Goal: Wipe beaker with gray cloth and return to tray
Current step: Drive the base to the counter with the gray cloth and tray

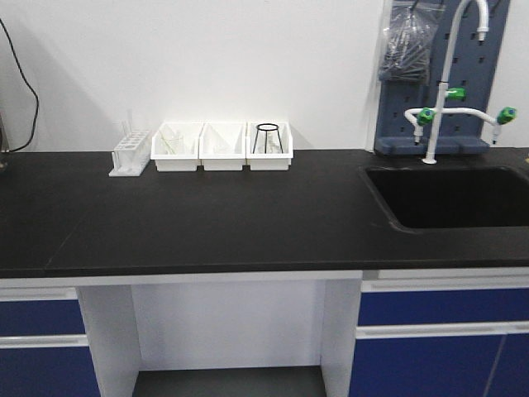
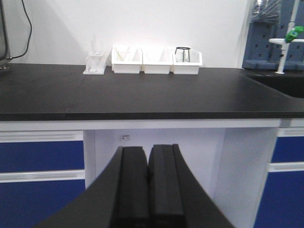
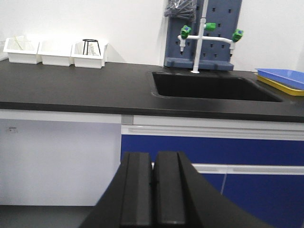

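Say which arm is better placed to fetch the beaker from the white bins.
Left, probably. Its camera faces the white bins nearly head-on, black tripod stand just right of centre. The right arm's camera faces the sink, bins far to its left. Both the left gripper and right gripper are shut.

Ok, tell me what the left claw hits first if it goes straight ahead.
The left claw would probably meet the white back panel of the recess under the black counter; depth is unclear.
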Robot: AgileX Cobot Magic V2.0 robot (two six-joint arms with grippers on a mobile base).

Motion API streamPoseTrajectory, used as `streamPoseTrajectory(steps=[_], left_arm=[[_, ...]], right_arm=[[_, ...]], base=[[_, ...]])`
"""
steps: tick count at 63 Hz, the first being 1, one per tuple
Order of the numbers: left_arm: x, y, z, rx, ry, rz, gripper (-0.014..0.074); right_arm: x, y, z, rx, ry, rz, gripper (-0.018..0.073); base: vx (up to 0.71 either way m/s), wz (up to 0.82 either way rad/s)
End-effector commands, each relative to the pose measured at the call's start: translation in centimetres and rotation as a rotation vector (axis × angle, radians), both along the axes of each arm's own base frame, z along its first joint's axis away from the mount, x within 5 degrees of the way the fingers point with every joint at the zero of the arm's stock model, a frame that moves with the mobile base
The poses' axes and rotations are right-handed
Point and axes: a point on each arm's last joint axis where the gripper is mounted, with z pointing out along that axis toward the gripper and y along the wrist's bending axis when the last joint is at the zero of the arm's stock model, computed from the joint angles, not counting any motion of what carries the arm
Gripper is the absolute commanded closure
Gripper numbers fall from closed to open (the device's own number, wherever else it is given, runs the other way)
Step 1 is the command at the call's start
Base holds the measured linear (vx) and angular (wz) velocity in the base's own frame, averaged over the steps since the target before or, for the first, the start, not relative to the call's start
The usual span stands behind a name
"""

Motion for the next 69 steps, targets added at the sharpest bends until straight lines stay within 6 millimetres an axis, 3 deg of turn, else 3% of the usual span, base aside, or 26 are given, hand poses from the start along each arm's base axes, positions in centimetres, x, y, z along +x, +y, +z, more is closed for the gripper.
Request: streamPoseTrajectory(steps=[1,29,69], left_arm=[[0.00,0.04,-0.26,-0.014,-0.063,0.005,0.0603],[0.00,0.04,-0.26,-0.014,-0.063,0.005,0.0603],[0.00,0.04,-0.26,-0.014,-0.063,0.005,0.0603]], right_arm=[[-0.05,0.09,0.59,-0.016,-0.081,0.010,0.0570],[-0.05,0.09,0.59,-0.016,-0.081,0.010,0.0570],[-0.05,0.09,0.59,-0.016,-0.081,0.010,0.0570]], base=[[-0.38,-0.13],[-0.33,-0.31],[-0.20,-0.76]])
